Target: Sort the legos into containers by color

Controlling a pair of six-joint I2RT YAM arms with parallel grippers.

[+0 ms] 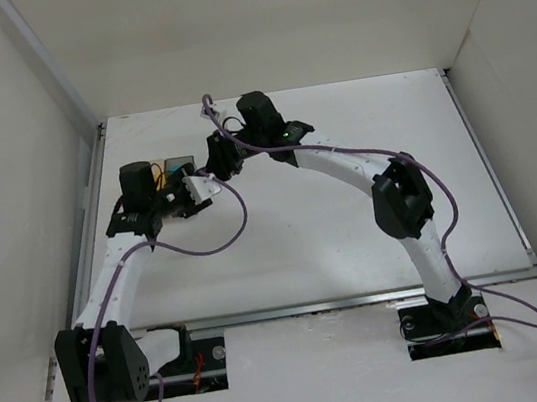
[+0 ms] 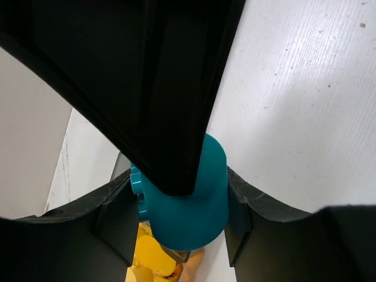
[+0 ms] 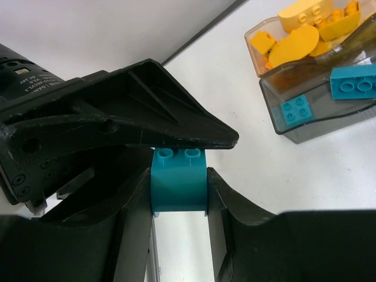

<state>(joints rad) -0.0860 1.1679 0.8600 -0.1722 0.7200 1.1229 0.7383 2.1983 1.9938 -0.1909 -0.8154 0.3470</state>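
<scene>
The right gripper (image 3: 179, 197) has its jaws closed to a narrow gap, both fingers pressed flat to the sides of the teal block (image 3: 179, 176), whose two studs point up in the right wrist view. In that view a black wedge, a finger of the left gripper (image 2: 179, 202), lies across the studs. The left wrist view gives the other side: the left jaws are also drawn in on the same block, one finger at the studded face and one opposite, while a finger of the right gripper crosses the front and hides much of the teal. So the block is held off the table (image 3: 235, 76) by both grippers at once. Only the right wrist view shows the containers plainly. They stand touching, near the grippers: the amber box (image 3: 257, 42) holds yellow pieces (image 3: 299, 44), and the grey box (image 3: 317, 128) holds two teal bricks (image 3: 358, 82). The left wrist view shows just a few yellow pieces under the block. From above, the two grippers meet at the far left of the table, and the block is too hidden to make out.
</scene>
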